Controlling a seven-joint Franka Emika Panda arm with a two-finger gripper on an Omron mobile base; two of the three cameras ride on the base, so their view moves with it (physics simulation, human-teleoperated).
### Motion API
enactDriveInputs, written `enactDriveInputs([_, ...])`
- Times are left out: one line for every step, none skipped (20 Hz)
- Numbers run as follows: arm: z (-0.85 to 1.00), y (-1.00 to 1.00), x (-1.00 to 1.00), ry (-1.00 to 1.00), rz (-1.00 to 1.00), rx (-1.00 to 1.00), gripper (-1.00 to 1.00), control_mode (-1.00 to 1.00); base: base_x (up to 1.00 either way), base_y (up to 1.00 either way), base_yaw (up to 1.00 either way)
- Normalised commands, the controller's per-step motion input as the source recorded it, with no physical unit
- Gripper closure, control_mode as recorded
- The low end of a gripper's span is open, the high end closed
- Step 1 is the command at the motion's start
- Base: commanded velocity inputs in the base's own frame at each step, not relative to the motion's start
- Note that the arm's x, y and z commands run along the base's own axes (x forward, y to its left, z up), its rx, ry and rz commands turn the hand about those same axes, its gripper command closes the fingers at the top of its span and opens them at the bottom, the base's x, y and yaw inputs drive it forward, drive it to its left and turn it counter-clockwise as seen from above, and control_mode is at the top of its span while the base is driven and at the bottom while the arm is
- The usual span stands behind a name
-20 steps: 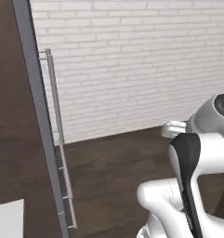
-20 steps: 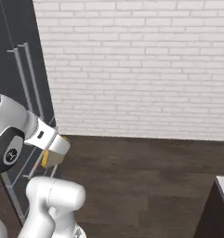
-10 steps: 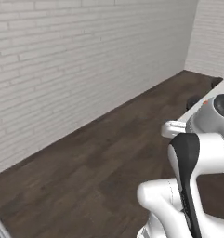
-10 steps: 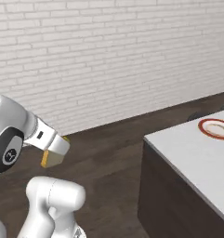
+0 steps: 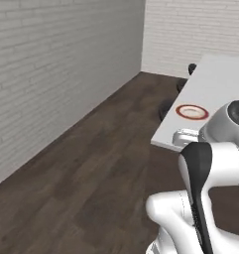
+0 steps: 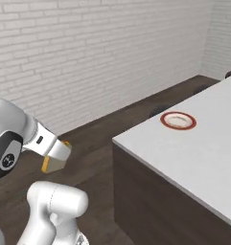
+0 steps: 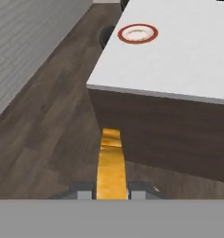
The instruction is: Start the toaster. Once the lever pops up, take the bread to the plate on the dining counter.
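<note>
Carrying the bread (image 7: 111,162) out in front of it, the gripper (image 7: 111,189) had its jaws clenched on the slice's near end, one finger on each flat face, so the toast stuck straight forward, edge-on to the hand camera. It hung in the air above the dark wood floor (image 5: 106,149), short of the dining counter (image 6: 203,143) and well apart from the red-rimmed plate (image 6: 178,120) sitting near the counter's left edge.

From the right base camera, the golden-tan slice (image 6: 52,162) showed just below the white hand. A slice like that looked light and stiff but brittle, I judged: squeeze hard and it would crumble, pinch too close to the crust and it might swing or slip. Gripping low across both broad faces seemed the sound place. Setting it flat would call for a gentle release above the plate.
</note>
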Motion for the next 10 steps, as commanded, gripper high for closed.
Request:
enactDriveInputs([0.0, 0.0, 0.0, 0.0, 0.0, 0.0, 1.0, 1.0, 0.72, 0.0, -0.37])
enactDriveInputs([0.0, 0.0, 0.0, 0.0, 0.0, 0.0, 1.0, 1.0, 0.76, 0.0, -0.38])
enactDriveInputs([0.0, 0.0, 0.0, 0.0, 0.0, 0.0, 1.0, 1.0, 0.76, 0.0, -0.39])
enactDriveInputs([0.0, 0.0, 0.0, 0.0, 0.0, 0.0, 1.0, 1.0, 0.76, 0.0, -0.4])
enactDriveInputs([0.0, 0.0, 0.0, 0.0, 0.0, 0.0, 1.0, 1.0, 0.76, 0.0, -0.4])
enactDriveInputs([0.0, 0.0, 0.0, 0.0, 0.0, 0.0, 1.0, 1.0, 0.75, 0.0, -0.39])
enactDriveInputs([0.0, 0.0, 0.0, 0.0, 0.0, 0.0, 1.0, 1.0, 0.76, 0.0, -0.39])
enactDriveInputs([0.0, 0.0, 0.0, 0.0, 0.0, 0.0, 1.0, 1.0, 0.74, 0.0, -0.39])
enactDriveInputs([0.0, 0.0, 0.0, 0.0, 0.0, 0.0, 1.0, 1.0, 0.74, 0.07, -0.39])
enactDriveInputs([0.0, 0.0, 0.0, 0.0, 0.0, 0.0, 1.0, 1.0, 0.73, 0.11, -0.39])
